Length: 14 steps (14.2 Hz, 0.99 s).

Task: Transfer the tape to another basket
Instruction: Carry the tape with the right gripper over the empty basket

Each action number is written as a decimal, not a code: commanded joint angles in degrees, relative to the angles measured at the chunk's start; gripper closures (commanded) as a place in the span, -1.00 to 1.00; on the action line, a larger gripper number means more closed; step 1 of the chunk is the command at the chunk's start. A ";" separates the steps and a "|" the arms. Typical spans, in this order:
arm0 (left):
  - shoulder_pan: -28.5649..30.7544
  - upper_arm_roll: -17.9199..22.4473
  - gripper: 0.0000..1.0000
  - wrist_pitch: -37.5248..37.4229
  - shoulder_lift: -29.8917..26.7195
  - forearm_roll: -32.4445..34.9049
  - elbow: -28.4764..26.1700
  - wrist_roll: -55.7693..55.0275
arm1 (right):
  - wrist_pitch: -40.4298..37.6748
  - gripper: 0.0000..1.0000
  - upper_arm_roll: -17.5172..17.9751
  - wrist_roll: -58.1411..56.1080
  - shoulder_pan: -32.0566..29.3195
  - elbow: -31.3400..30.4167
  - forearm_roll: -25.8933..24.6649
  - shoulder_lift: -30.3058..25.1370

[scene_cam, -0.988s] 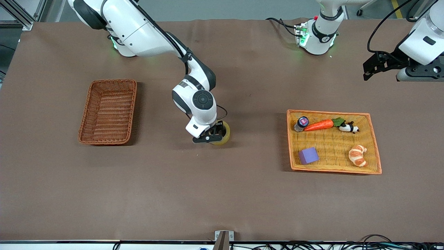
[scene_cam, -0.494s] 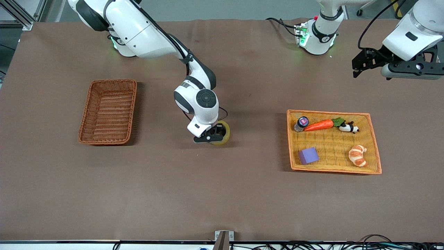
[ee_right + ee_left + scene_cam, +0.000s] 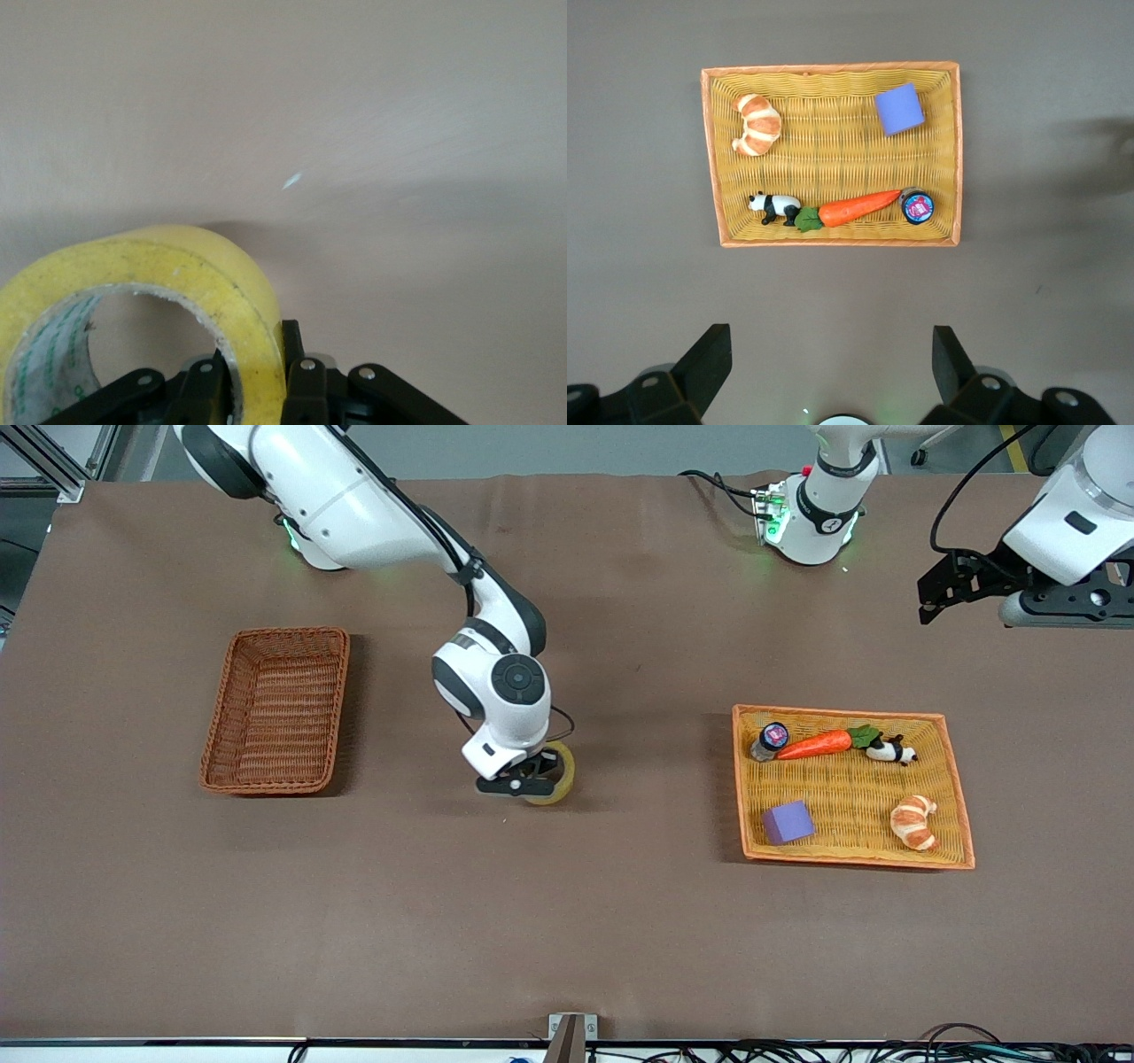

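Observation:
The yellowish tape roll (image 3: 555,774) is pinched by its wall in my right gripper (image 3: 523,779), just above the bare brown table between the two baskets. In the right wrist view the tape (image 3: 177,292) stands on edge with one finger inside the ring and one outside. The dark reddish-brown wicker basket (image 3: 276,708) lies toward the right arm's end and holds nothing. My left gripper (image 3: 941,590) is open and empty, up in the air at the left arm's end; its wrist view shows both fingers spread wide (image 3: 831,367).
A shallow yellow woven tray (image 3: 850,788) with an orange rim holds a carrot (image 3: 813,745), a small bottle (image 3: 769,740), a panda figure (image 3: 889,752), a purple block (image 3: 788,821) and a croissant (image 3: 915,821). The tray also shows in the left wrist view (image 3: 833,124).
My right gripper has shifted slightly toward the wicker basket with the tape in it. My left arm stayed almost still at its end of the table.

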 commanded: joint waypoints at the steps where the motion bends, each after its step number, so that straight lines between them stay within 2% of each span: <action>1: 0.44 1.03 -1.00 -0.92 -0.67 -0.99 -0.06 1.28 | -10.68 0.99 1.25 -4.41 -5.64 -3.35 3.30 -13.44; 3: 0.53 1.11 -1.00 -2.84 -0.41 -0.99 -0.33 1.19 | -17.46 0.99 1.34 -11.96 -11.08 -4.32 4.09 -19.60; 5: 0.35 1.11 -1.00 -2.94 -0.23 -0.90 -0.15 1.10 | -22.74 0.99 0.46 -24.51 -16.53 -7.90 6.37 -25.49; 6: 0.35 1.11 -1.00 -2.94 -0.23 -0.90 -0.06 1.01 | -23.11 0.99 -1.02 -32.05 -19.26 -12.28 6.73 -29.43; 8: 0.44 1.11 -1.00 -3.03 -0.14 -0.82 -0.06 1.01 | -21.98 0.99 -8.65 -43.86 -19.46 -19.76 8.22 -35.86; 11: 0.35 1.11 -1.00 -2.68 0.30 -0.55 0.37 1.01 | -15.59 0.99 -18.15 -55.83 -19.29 -32.13 9.45 -42.81; 14: 0.35 1.03 -1.00 -2.68 1.70 -0.38 3.70 1.01 | -1.55 0.98 -22.73 -58.13 -19.37 -48.83 9.46 -48.27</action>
